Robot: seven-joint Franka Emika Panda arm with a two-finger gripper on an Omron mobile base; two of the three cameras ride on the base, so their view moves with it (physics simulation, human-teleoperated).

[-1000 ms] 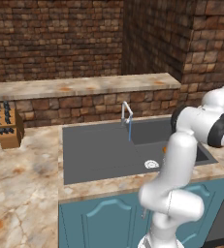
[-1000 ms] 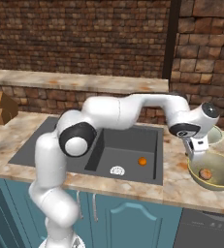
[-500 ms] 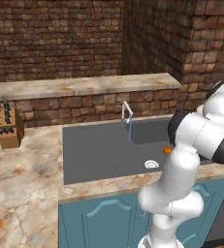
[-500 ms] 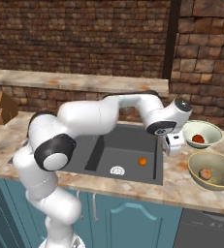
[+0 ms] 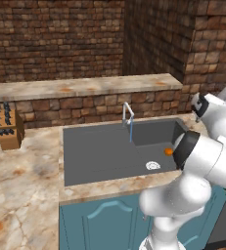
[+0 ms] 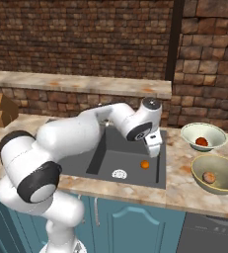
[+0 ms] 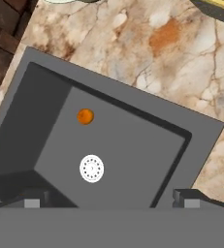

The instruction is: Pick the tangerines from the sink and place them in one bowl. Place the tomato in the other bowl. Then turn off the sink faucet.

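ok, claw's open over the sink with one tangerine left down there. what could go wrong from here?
1. The bright tangerine lies loose on the flat sink floor near the drain; a slightly off descent could nudge it rolling.
2. It sits close to a basin wall, so a finger of the open claw may hit the wall.
3. The faucet runs; the arm could clip it.

You will find no legible text, label, brand, number or sign in any view: none on the sink [image 6: 135,170], the bowls [image 6: 203,136], the knife block [image 5: 8,129], the brick wall or the worktop [image 7: 181,58].
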